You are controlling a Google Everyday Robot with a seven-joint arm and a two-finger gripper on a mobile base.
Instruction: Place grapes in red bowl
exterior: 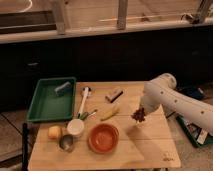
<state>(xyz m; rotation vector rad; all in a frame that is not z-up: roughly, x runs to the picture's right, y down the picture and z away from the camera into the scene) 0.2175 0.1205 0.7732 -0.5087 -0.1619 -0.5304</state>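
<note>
The grapes (139,116), a small dark red-purple bunch, hang at the tip of my white arm over the right part of the wooden table. My gripper (141,111) is shut on them and holds them a little above the tabletop. The red bowl (103,139) is round, orange-red and empty. It sits near the table's front edge, to the left of and nearer than the grapes, apart from them.
A green tray (52,100) stands at the back left. A white cup (75,127), a grey metal cup (66,143) and a yellow-orange fruit (54,132) sit left of the bowl. A banana (110,113), a white utensil (84,100) and a beige block (115,94) lie mid-table.
</note>
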